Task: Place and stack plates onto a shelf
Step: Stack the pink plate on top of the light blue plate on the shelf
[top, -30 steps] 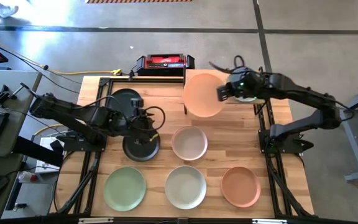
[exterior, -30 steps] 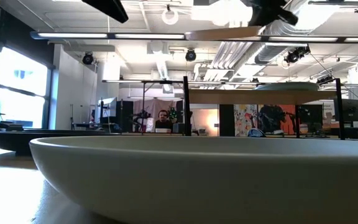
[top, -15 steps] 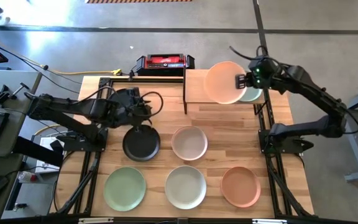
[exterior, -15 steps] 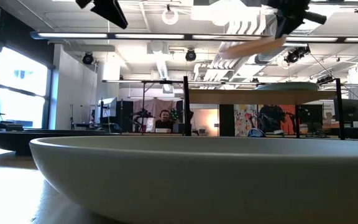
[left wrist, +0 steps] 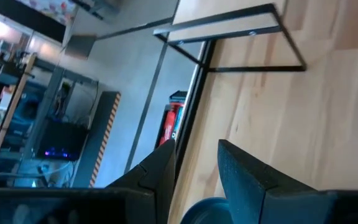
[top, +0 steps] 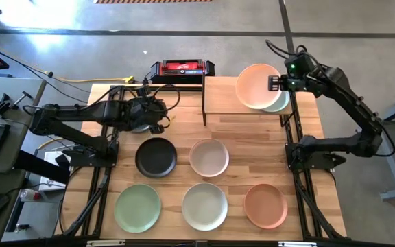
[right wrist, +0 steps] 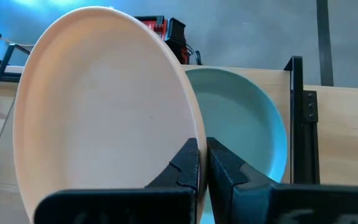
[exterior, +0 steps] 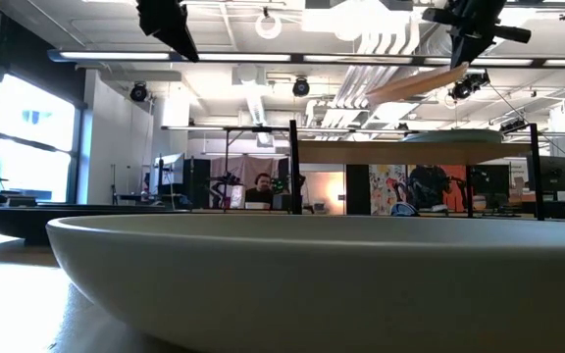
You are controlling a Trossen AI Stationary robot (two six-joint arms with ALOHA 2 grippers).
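Note:
My right gripper (top: 274, 83) is shut on a cream plate (top: 256, 86) and holds it over the right part of the light-wood shelf (top: 221, 103). A pale greenish plate (top: 280, 104) lies flat on the shelf under it. In the low view the cream plate (exterior: 415, 83) is tilted, with its gripper end higher. My left gripper (top: 158, 113) is open at the table's far left, above a grey-blue plate (left wrist: 207, 211) that the arm mostly hides from above. It touches nothing. My right gripper pinches the cream plate's rim (right wrist: 194, 152) on the plate's right side, between the two fingers. The fingers come steeply down from the table's right. The plate is lifted clear and tilted, and it overlaps the greenish plate (right wrist: 247, 124) on the shelf.
On the table lie a black plate (top: 156, 158), a pale pink plate (top: 208, 158), a light green plate (top: 138, 208), an off-white plate (top: 205, 206) and a salmon plate (top: 265, 205). A red-and-black box (top: 182, 68) sits at the far edge. The shelf's left half is bare.
My right gripper has carried the cream plate toward the table's right and slightly toward its far edge, from the shelf's left half to above the greenish plate, and the plate has tipped. My left gripper has moved from above the black plate toward the far edge.

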